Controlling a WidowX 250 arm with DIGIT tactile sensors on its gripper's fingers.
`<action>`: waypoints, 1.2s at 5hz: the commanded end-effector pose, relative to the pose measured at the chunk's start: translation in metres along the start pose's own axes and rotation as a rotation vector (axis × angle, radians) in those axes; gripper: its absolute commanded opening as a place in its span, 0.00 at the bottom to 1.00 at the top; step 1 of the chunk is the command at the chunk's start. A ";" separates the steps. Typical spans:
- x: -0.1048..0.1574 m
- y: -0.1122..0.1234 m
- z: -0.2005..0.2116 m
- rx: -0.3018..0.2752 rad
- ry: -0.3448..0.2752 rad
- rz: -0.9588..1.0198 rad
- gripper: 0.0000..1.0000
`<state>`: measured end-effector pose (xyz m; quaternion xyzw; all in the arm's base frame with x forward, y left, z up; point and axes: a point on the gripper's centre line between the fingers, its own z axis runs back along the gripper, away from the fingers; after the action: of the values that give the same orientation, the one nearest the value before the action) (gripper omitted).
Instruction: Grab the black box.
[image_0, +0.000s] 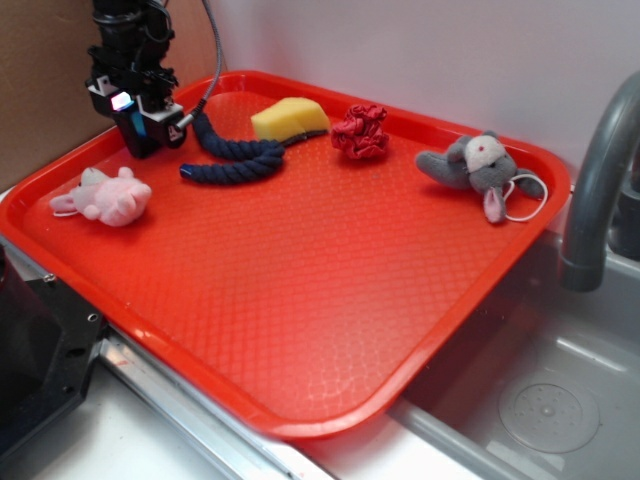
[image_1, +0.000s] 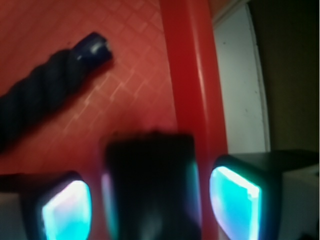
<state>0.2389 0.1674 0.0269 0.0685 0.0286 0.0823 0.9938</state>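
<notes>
The black box (image_1: 147, 175) fills the bottom middle of the wrist view as a blurred matte block lying on the red tray (image_1: 135, 100), just inside its raised rim. My gripper (image_1: 150, 207) is open and straddles it. The lit cyan pads (image_1: 65, 212) stand on either side of the box, each with a narrow gap of tray between pad and box. In the exterior view the gripper (image_0: 142, 125) is down at the tray's far left corner. There I cannot tell the box apart from the dark fingers.
A dark navy rope (image_0: 235, 155) lies just right of the gripper, its end (image_1: 92, 47) near the box. A pink plush (image_0: 108, 196), yellow sponge (image_0: 288, 119), red scrunchie (image_0: 360, 131) and grey plush (image_0: 480, 168) sit on the tray. A sink and faucet (image_0: 600, 180) are at the right.
</notes>
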 end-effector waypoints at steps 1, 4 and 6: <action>0.004 0.002 0.017 0.003 -0.070 0.008 0.00; -0.034 -0.033 0.098 -0.074 -0.190 -0.007 0.00; -0.042 -0.101 0.207 -0.101 -0.245 -0.178 0.00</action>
<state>0.2280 0.0323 0.2062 0.0200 -0.0707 -0.0137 0.9972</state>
